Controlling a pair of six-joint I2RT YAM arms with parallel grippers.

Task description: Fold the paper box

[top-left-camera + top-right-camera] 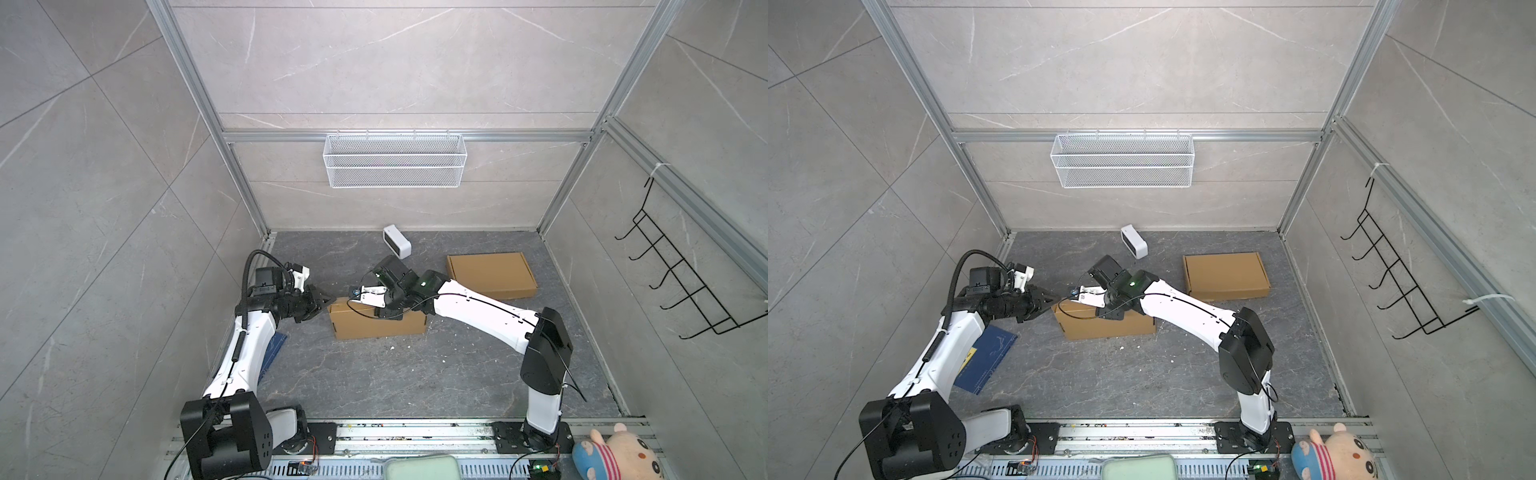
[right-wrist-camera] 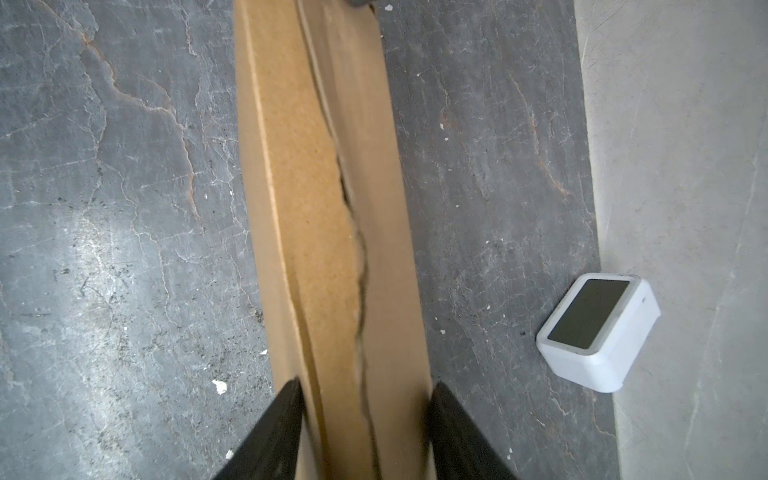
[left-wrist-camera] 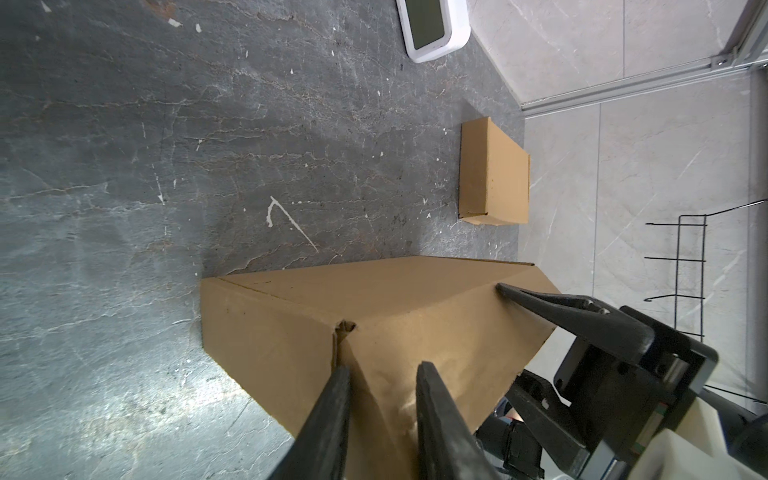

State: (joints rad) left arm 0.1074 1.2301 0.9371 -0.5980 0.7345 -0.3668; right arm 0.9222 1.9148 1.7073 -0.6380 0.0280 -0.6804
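Plush toy point(image 1: 615, 455) at front right corner, white device point(image 1: 397, 241) behind paper box point(image 1: 376, 326)

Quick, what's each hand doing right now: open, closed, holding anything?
Left hand: partly open at the end of the paper box, no grip showing.
Right hand: half open across the paper box's narrow top edge, closing on it.
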